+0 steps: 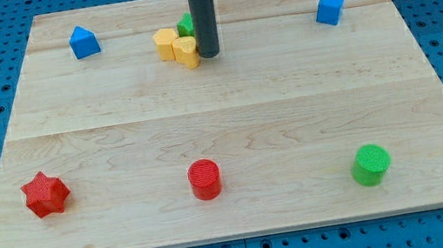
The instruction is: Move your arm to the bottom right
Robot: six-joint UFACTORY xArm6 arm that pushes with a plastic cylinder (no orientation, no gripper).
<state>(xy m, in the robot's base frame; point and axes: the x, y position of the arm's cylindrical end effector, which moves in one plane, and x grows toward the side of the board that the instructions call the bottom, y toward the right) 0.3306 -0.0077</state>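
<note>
My tip (pixel 208 55) rests on the wooden board (pixel 231 131) near the view's top centre. It stands just right of a yellow heart-shaped block (pixel 186 52), touching or nearly touching it. A yellow hexagonal block (pixel 165 43) lies left of that, and a green block (pixel 186 25) sits behind them, partly hidden by the rod. At the view's bottom right stands a green cylinder (pixel 371 163), far from the tip.
A blue house-shaped block (pixel 83 42) is at the top left and a blue cube (pixel 329 7) at the top right. A red star (pixel 45 194) is at the bottom left and a red cylinder (pixel 204 179) at the bottom centre.
</note>
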